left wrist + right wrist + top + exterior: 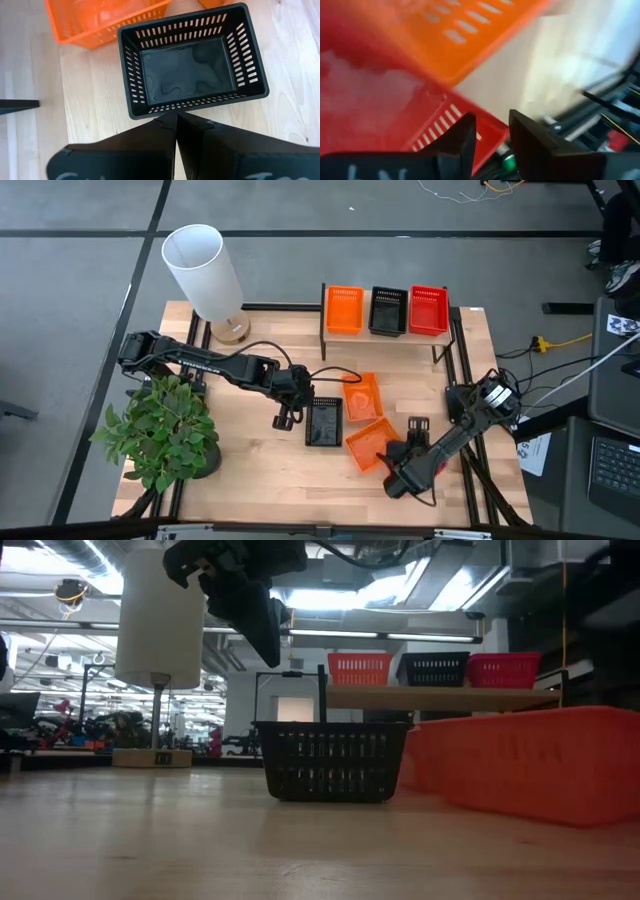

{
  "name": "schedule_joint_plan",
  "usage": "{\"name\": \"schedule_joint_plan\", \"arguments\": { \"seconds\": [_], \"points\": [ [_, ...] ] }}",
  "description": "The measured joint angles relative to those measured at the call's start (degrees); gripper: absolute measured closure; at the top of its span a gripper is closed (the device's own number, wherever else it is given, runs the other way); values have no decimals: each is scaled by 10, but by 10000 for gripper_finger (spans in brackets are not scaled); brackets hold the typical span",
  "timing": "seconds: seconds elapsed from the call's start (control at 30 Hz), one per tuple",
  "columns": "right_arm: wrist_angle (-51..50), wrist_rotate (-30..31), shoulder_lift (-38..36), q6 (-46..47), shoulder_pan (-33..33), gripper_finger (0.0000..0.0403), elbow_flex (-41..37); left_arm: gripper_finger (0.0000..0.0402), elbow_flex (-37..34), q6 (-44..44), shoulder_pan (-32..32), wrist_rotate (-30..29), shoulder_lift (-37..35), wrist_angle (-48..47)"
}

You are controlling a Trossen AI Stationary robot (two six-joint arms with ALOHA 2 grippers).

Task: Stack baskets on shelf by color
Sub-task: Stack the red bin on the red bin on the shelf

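Note:
Three baskets stand on the shelf (pixel 385 332): orange (pixel 345 309), black (pixel 388 311) and red (pixel 428 310). On the table stand a black basket (pixel 323 422) and two orange baskets (pixel 362 395) (pixel 367 442). My left gripper (pixel 285 416) is shut and hovers above the black basket's (pixel 192 62) left rim, touching nothing. My right gripper (pixel 490 130) is low at the table's near right, beside the near orange basket (pixel 470 35), part open at a red basket (pixel 375 95). In the high view my right arm (pixel 440 445) hides that basket. My right gripper is at the red basket's rim (pixel 485 131), near a corner, with the rim between the two parted fingers. One finger (pixel 462 135) is on the slotted wall's side and the other (pixel 525 135) is outside it. Whether the basket is lifted clear does not show.
A white lamp (pixel 205 270) on a wooden foot stands at the far left corner, and a potted plant (pixel 160 430) at the near left. There is bare wood between the black basket and the plant, and in front of the shelf. Cables and a laptop lie beyond the table's right edge.

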Motion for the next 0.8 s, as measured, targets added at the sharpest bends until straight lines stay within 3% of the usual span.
{"name": "schedule_joint_plan", "arguments": {
  "seconds": [0.17,0.43,0.57,0.8],
  "points": [
    [-47,57,-1,32,-12,287,-40,401,0,0,0,0,0,0],
    [-85,217,-11,63,-23,287,-40,401,0,0,0,0,0,0],
    [-84,205,-42,105,-25,287,-15,401,0,1,0,0,0,1],
    [-21,84,-122,183,16,287,50,401,0,2,0,0,0,5]
  ]
}}
